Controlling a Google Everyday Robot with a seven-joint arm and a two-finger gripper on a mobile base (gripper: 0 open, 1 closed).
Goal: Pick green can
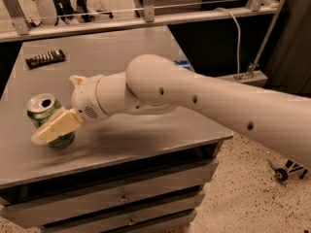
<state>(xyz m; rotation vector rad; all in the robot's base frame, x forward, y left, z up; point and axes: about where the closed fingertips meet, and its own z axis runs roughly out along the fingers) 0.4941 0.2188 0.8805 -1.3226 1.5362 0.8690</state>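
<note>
Green can (41, 111) is stood upright at near-left of table (121, 52). Gripper (56, 108) is held at can height, jaws spread. Near jaw is laid across the can's front, far jaw behind; bracketing for closure is judged.

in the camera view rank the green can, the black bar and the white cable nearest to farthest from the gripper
1. green can, front left of the table, right at the gripper.
2. black bar, back left of the table.
3. white cable, beyond the table's back right.
</note>
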